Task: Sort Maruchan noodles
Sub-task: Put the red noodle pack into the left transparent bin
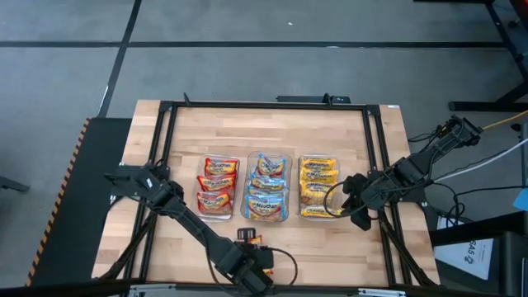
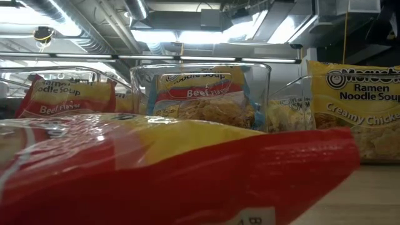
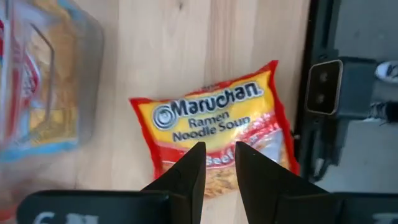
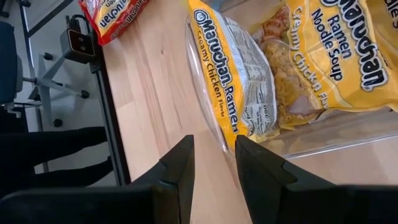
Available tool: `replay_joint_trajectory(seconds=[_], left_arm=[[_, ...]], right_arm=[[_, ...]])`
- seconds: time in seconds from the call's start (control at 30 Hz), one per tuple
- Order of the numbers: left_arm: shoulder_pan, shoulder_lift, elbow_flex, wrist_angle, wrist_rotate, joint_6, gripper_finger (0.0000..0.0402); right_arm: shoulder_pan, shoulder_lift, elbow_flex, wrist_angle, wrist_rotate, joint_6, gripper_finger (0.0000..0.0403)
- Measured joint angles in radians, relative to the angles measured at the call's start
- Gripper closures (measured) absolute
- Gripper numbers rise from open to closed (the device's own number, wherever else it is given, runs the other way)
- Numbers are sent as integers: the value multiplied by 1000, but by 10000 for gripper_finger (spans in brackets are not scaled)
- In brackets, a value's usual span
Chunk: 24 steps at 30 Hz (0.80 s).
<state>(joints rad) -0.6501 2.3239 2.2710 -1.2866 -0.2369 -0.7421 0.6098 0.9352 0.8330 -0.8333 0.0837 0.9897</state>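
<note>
One red Maruchan noodles packet (image 3: 211,127) lies flat on the wood near the table's front edge (image 1: 247,238), and it fills the low view (image 2: 156,169). My left gripper (image 3: 219,149) hangs open above it, pointing down, with nothing between its fingers. Three clear tubs stand side by side mid-table: red packets (image 1: 216,186) in the left one, blue-trimmed packets (image 1: 268,188) in the middle one, yellow packets (image 1: 318,186) in the right one. My right gripper (image 4: 212,142) is open beside the yellow tub's right wall (image 1: 353,206). One yellow packet (image 4: 227,74) stands on edge against that tub's front wall.
Black frame rails (image 1: 375,165) run along the table's sides and far edge. A small dark box (image 3: 326,84) sits on the rail at the front edge, close to the loose red packet. Bare wood (image 1: 165,239) lies between the tubs and the front edge.
</note>
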Motion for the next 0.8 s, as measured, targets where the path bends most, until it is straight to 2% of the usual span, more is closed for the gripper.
replay_joint_trajectory(seconds=[0.07,0.2,0.3,0.47,0.6,0.73,0.8], left_arm=[[3,3,-5,11,-9,61,321],[5,3,-52,61,-21,288,321],[10,3,-116,126,26,397,321],[26,4,-188,144,70,417,321],[36,3,-206,181,77,490,321],[41,3,-247,264,187,547,321],[41,3,-269,292,204,578,321]], right_arm=[[0,0,0,-1,0,0,288],[0,0,0,0,0,-4,288],[0,0,0,0,0,-4,288],[0,0,0,0,1,-4,288],[0,0,0,0,1,-4,288],[0,0,0,0,1,-4,288],[0,0,0,0,1,-4,288]])
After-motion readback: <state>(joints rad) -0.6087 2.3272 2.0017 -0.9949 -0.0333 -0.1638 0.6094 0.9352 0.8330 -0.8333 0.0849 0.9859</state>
